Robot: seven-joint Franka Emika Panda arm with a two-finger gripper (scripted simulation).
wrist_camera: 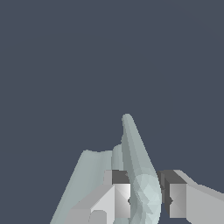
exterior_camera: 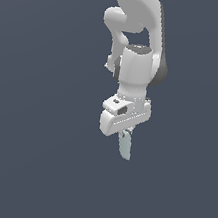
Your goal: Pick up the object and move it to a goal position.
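Object (exterior_camera: pixel 125 146): pale blue-green bar, lower centre of the exterior view, hanging below the gripper (exterior_camera: pixel 126 132) with its long axis near vertical (slightly tilted). Gripper: clamped on the bar's upper end, fingers (wrist_camera: pixel 117 199) flanking it in the wrist view; no goal marker visible.

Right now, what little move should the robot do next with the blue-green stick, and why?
Probably keep the gripper shut and carry the bar slowly toward its goal. The bar hangs below the fingers, pinched near one end, so a quick swing might twist it loose. No goal marker shows, so the direction is unclear.
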